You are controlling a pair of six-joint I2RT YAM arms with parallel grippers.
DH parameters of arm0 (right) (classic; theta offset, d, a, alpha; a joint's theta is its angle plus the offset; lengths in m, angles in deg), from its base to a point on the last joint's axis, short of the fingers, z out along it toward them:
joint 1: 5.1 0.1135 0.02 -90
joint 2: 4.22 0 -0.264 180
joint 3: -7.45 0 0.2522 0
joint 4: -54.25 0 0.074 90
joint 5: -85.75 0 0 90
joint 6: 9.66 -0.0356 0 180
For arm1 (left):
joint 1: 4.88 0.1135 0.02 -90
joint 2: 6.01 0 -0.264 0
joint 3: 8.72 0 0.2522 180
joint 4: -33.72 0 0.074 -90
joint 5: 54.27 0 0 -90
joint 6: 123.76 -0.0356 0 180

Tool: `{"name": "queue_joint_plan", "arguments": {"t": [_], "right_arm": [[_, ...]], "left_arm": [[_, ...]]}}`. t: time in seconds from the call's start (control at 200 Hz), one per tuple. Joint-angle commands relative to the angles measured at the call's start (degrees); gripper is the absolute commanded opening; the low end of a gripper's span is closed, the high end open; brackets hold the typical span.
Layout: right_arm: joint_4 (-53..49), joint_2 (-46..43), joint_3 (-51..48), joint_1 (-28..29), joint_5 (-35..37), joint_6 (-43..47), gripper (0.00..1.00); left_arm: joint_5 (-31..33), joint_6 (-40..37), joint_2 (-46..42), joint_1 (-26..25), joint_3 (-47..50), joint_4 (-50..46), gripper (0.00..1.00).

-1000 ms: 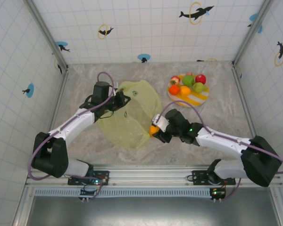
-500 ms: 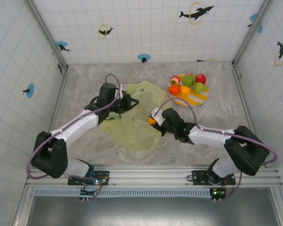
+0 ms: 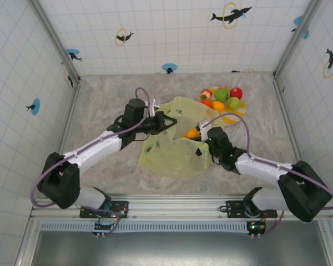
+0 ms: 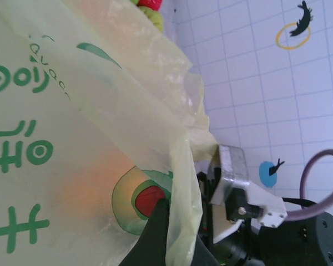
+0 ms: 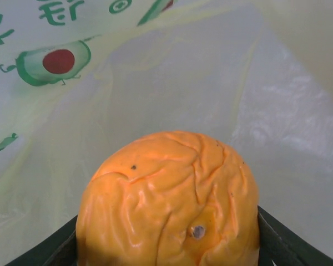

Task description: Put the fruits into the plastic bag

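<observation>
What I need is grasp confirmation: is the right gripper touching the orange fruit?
Touching. The right wrist view shows the orange fruit seated in the right gripper, both dark fingers against its sides.

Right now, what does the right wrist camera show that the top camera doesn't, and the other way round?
The right wrist view adds the orange fruit close up, its skin wrinkled, and a red-centred avocado print on the plastic bag. The top view adds the striped plate with the other fruits, and the left gripper holding up the bag's edge. Both show the right gripper holding that fruit at the bag.
</observation>
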Motion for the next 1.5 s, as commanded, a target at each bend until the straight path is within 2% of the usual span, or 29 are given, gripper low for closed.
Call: {"name": "queue_joint_plan", "arguments": {"t": [0.0, 0.175, 0.405, 0.646, 0.861, 1.056, 1.376, 1.491], "right_arm": [[2.8, 3.7, 0.7, 0.7, -1.1, -9.0, 0.47], [3.9, 10.8, 4.7, 2.3, 0.3, -17.9, 0.49], [10.9, 18.4, 9.2, 3.5, -3.8, -27.8, 0.53], [13.7, 19.5, 10.5, 2.8, -7.2, -30.2, 0.70], [11.7, 15.6, 7.4, 1.6, -6.5, -27.7, 0.79], [3.5, 12.2, 8.2, 1.4, -5.6, -20.6, 0.86], [-7.5, 10.4, 15.9, 1.2, -12.8, -7.0, 0.83], [-16.6, 11.1, 20.7, 1.1, -10.0, -1.6, 0.81]], "left_arm": [[-2.2, 1.7, 2.6, -0.8, -2.0, 3.5, 0.00], [-4.0, 1.6, 6.0, -1.4, -3.0, 5.0, 0.00], [-5.4, 0.6, 8.5, -1.4, -5.3, 5.3, 0.00], [-6.1, -1.7, 8.8, -0.9, -6.0, 4.2, 0.00], [-5.8, -2.6, 7.6, 1.6, -5.4, 3.3, 0.00], [-1.4, -4.0, 5.1, 5.9, -4.0, 0.1, 0.00], [8.2, -6.9, -0.3, 13.4, 0.1, -5.9, 0.00], [9.3, -8.7, -1.6, 14.9, 0.6, -7.4, 0.00]]}}
